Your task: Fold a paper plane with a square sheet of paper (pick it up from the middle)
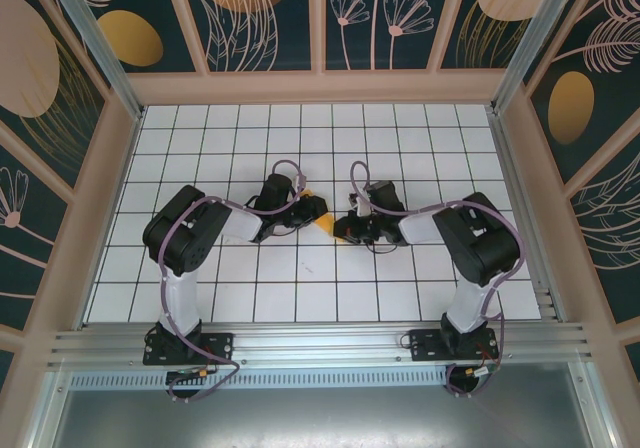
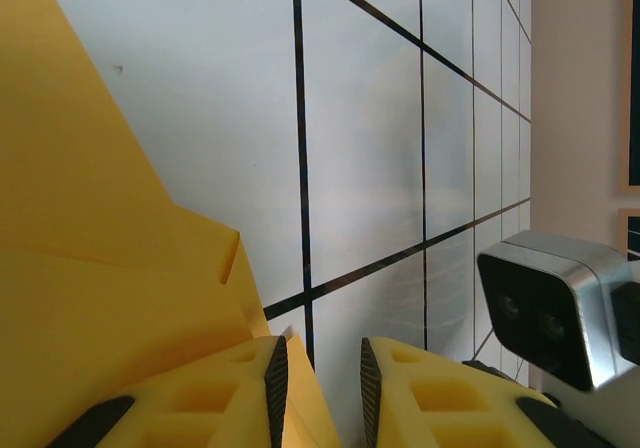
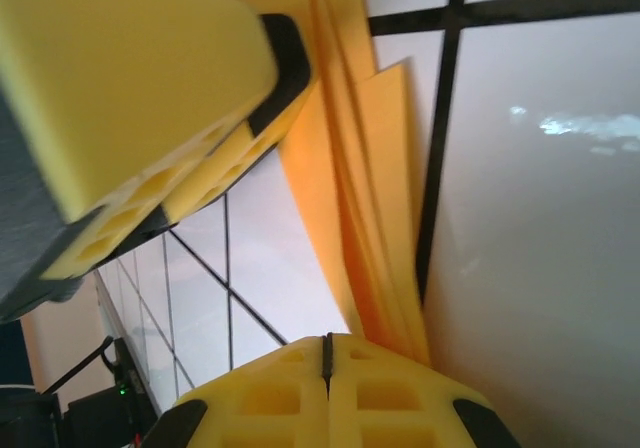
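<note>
Paper plane (image 3: pixel 350 168), creased layers, just beside closed right gripper (image 3: pixel 325 353), near left gripper (image 2: pixel 322 356)

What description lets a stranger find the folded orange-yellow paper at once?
Look at the white grid-tiled table. At its middle, between two black-and-white robot arms, is the folded orange-yellow paper. Unlike the orange wall ovals, it has straight creased edges.

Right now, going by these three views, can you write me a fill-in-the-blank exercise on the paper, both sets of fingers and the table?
1. The right gripper has its yellow fingers fully ___ (open or shut).
2. The left gripper has its fingers ___ (open or shut), with white tile showing in the gap.
3. The folded orange-yellow paper sheet lies ___ the two grippers.
4. The white tiled table has ___ grid lines.

Missing words: shut; open; between; black.
</note>
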`<state>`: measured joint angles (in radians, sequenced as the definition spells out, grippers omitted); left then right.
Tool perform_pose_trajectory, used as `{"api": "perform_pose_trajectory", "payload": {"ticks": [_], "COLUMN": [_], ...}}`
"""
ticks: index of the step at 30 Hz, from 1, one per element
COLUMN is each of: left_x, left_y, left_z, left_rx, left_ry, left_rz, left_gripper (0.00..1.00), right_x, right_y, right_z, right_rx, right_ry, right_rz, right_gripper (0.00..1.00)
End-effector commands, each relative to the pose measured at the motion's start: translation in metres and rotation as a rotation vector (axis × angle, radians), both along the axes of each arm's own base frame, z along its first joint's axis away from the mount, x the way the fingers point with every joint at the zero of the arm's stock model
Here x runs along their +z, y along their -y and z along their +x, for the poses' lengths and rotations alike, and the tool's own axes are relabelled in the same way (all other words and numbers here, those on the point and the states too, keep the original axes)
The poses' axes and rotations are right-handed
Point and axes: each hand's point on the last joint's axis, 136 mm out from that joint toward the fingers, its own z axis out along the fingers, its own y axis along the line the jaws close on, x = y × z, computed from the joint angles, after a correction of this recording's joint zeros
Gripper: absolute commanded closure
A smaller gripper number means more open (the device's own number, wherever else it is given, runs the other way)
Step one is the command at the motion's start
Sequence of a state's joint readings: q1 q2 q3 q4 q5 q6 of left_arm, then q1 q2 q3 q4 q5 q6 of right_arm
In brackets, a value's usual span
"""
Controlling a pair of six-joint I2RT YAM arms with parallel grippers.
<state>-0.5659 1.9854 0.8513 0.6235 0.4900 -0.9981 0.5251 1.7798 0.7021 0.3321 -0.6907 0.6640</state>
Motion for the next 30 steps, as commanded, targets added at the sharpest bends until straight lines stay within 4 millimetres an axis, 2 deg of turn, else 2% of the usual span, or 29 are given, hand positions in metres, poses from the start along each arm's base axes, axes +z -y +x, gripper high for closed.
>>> {"api": "perform_pose_trajectory", "payload": {"ticks": [1, 3, 8, 13, 18, 20, 22, 26, 28, 30], "left_x": [-0.018, -0.018, -0.017, -0.017, -0.019, -0.020, -0.018, -0.017, -0.018, -0.018], "left_y": [-0.005, -0.005, -0.004, -0.004, -0.005, -0.005, -0.004, -0.003, -0.003, -0.003], "left_z": [-0.001, 0.000, 0.001, 0.000, 0.000, 0.001, 0.001, 0.001, 0.001, 0.001], "left_rx": [0.006, 0.009, 0.007, 0.004, 0.003, 0.005, 0.002, -0.003, -0.003, -0.002], "left_ry": [-0.032, -0.033, -0.032, -0.034, -0.037, -0.037, -0.035, -0.031, -0.032, -0.031], "left_rz": [0.055, 0.054, 0.051, 0.055, 0.064, 0.065, 0.060, 0.056, 0.055, 0.053], "left_gripper": [0.71, 0.70, 0.70, 0.71, 0.71, 0.71, 0.71, 0.71, 0.71, 0.71], "right_x": [0.025, 0.022, -0.003, -0.035, -0.046, -0.044, -0.031, 0.011, 0.023, 0.027], "right_y": [-0.008, -0.007, -0.001, 0.021, 0.029, 0.029, 0.023, 0.003, -0.006, -0.013], "right_z": [-0.005, -0.003, -0.003, -0.001, -0.013, -0.017, -0.016, 0.001, 0.009, 0.015], "right_rx": [0.076, 0.086, 0.091, 0.031, 0.012, 0.016, 0.029, 0.054, 0.070, 0.087], "right_ry": [0.033, 0.042, 0.001, -0.036, -0.089, -0.098, -0.083, -0.002, 0.019, 0.020], "right_rz": [0.027, 0.003, -0.069, -0.203, -0.193, -0.179, -0.135, -0.017, 0.024, 0.054], "right_gripper": [0.99, 0.99, 0.99, 0.99, 0.99, 0.99, 0.99, 0.99, 0.98, 0.99]}}
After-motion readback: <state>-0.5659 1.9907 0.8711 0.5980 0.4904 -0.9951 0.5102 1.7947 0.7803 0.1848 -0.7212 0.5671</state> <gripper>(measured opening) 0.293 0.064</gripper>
